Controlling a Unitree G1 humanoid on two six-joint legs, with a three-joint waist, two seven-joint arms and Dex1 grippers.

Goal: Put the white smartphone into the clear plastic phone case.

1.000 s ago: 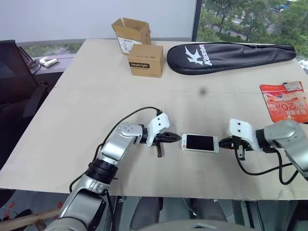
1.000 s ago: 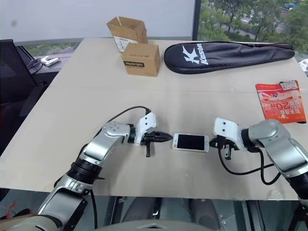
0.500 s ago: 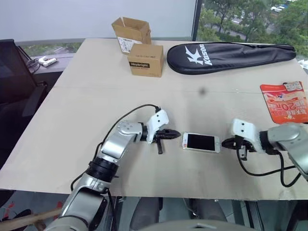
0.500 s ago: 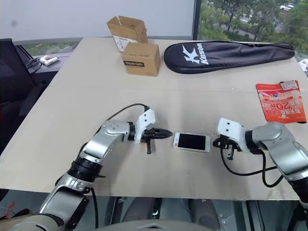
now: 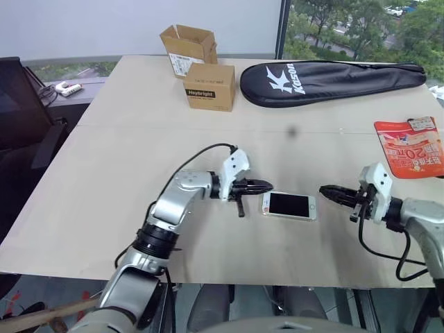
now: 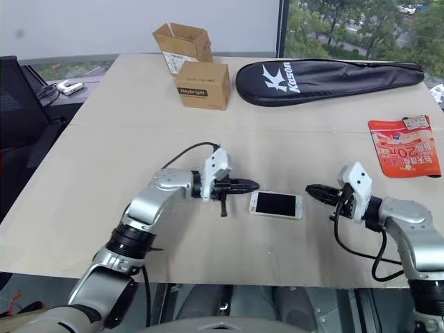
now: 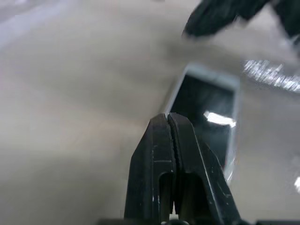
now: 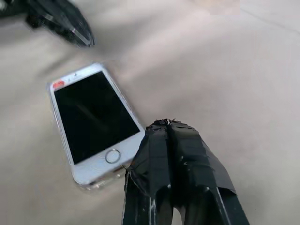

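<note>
The white smartphone (image 5: 289,205) lies flat, screen up, near the front of the wooden table (image 5: 139,146), between my two grippers. My left gripper (image 5: 269,185) is shut and empty, its tips hovering just above the phone's left end (image 7: 206,112). My right gripper (image 5: 323,189) is also shut and empty, pointing at the phone's right end from a short gap away. In the right wrist view a faint transparent lip (image 8: 96,183) shows under the phone's home-button end (image 8: 112,156). I cannot tell whether that lip is the clear plastic phone case.
Two brown cardboard boxes (image 5: 209,87) stand at the back of the table. A black racket bag (image 5: 333,82) lies at the back right, and an orange-red packet (image 5: 409,146) sits at the right edge. A dark chair (image 5: 21,104) is off the table's left side.
My left gripper has risen and shifted right, over the phone's left end. My right gripper has drawn back to the right and turned, opening a gap. The phone has stayed put.
</note>
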